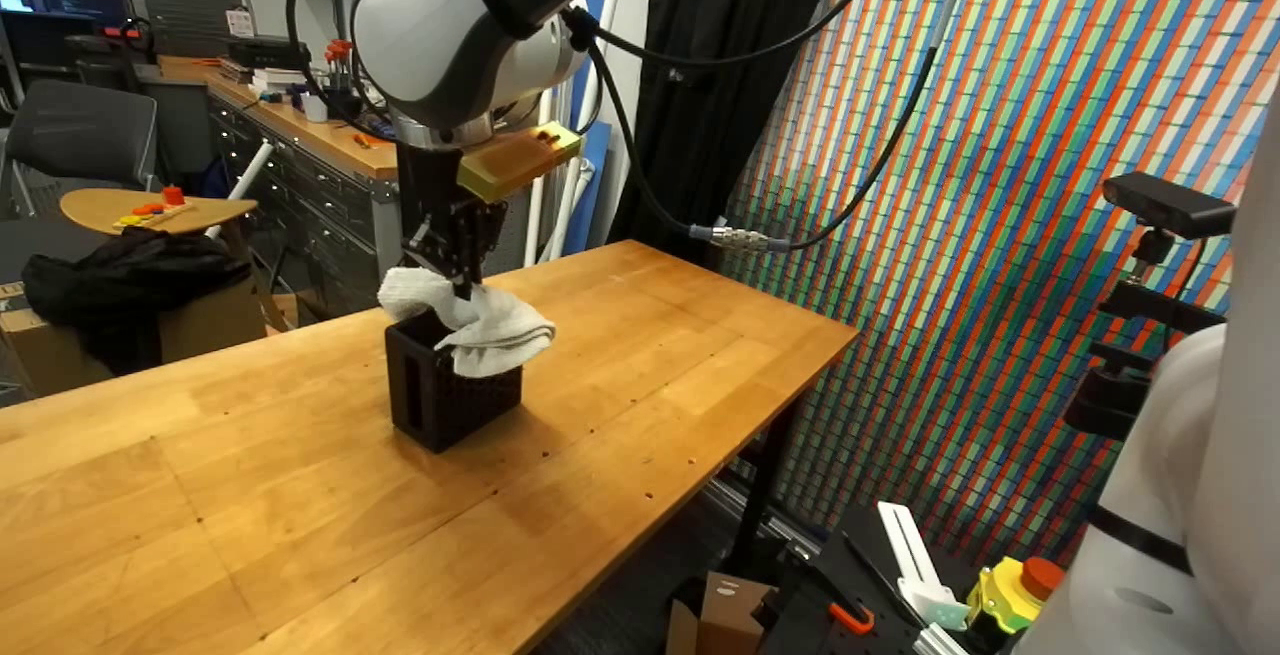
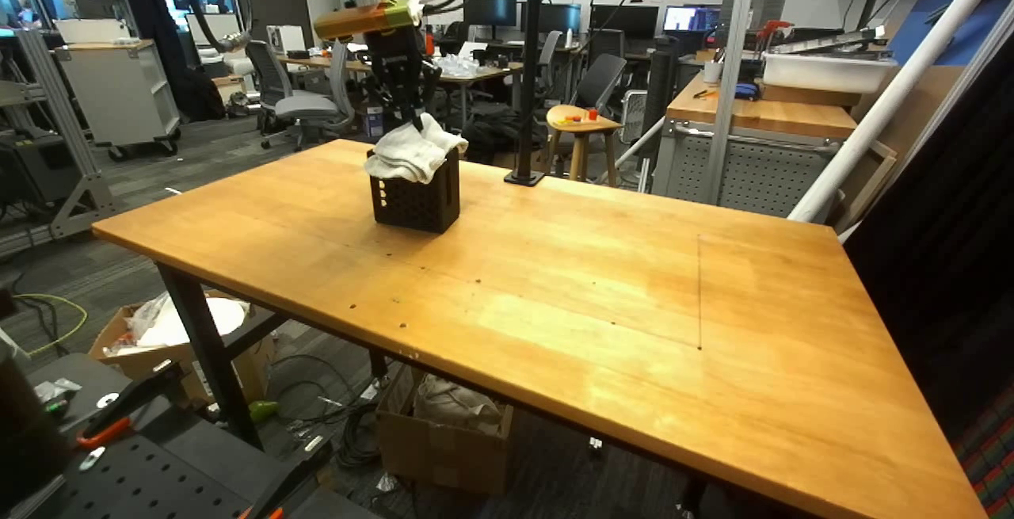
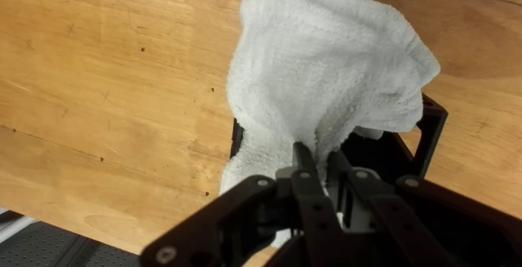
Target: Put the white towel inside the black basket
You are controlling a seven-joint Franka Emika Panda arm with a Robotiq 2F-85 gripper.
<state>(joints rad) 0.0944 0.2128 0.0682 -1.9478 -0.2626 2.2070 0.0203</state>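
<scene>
1. Down points the gripper [image 3: 320, 153], fingers pinching a gathered fold of the white towel [image 3: 326, 63]!
2. And that towel sits bunched across the top of the black basket [image 1: 470, 400], draping over the rim in both exterior views.
3. The basket stands upright, part of its dark inside showing in the wrist view.
4. Below it, the wooden table [image 2: 554, 345]; beyond, a wooden stool [image 2: 586, 127].
</scene>
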